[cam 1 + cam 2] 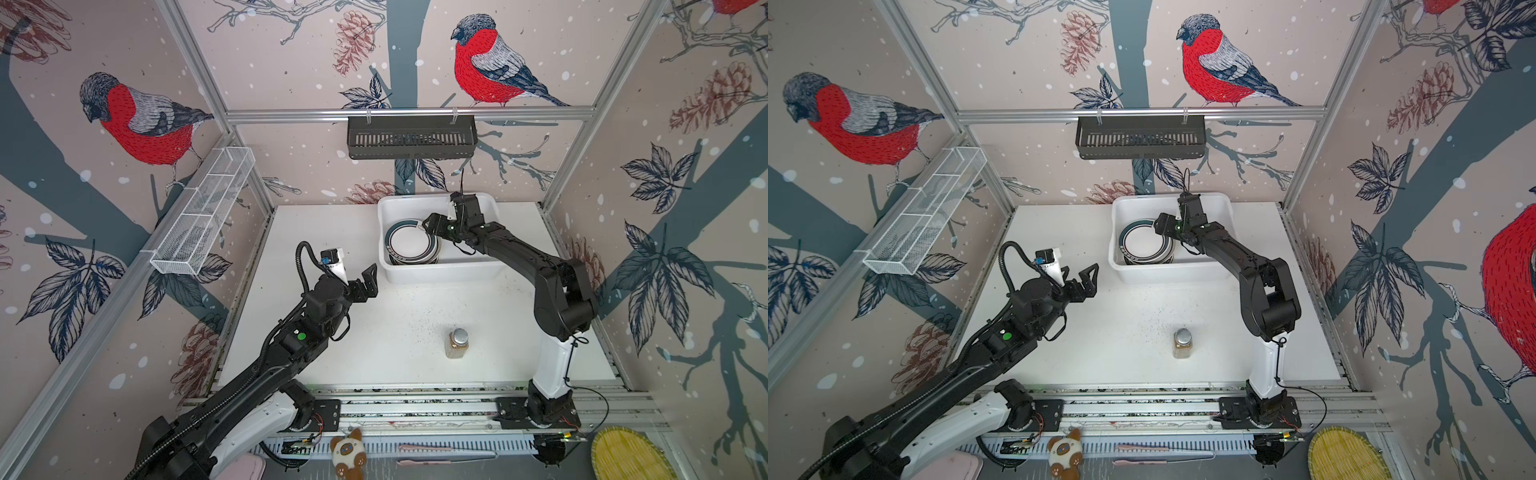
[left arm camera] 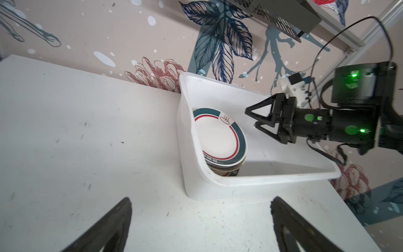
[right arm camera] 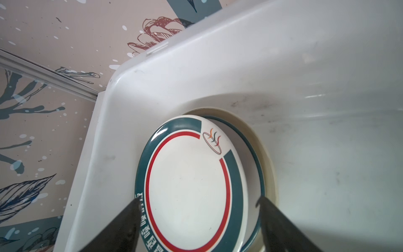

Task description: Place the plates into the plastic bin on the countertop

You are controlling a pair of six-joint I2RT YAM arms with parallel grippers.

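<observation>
Right tool (image 2: pixel 250 119): positioned inside the plastic bin (image 1: pixel 440 272), above the far right edge of the plates (image 3: pixel 189 185). Its jaws stood wide apart and held nothing, a pose that looked suited to letting go, not to gripping.

Left tool (image 1: pixel 370 281): jaws fully spread and empty. It hung over the tabletop (image 1: pixel 395 316) just outside the bin, probably to leave the right arm room.

The plates lay nested at a tilt in one stack against the bin's left end wall. This left the rest of the bin floor bare.

Count:
- two tools;
- one bin;
- one stack;
- one capped bottle (image 1: pixel 458 344), standing alone on the tabletop.

Three rims could be told apart from above: teal-and-red, teal, cream. Further edges showed beneath, so I could not tell the total. No plate showed outside the bin.
</observation>
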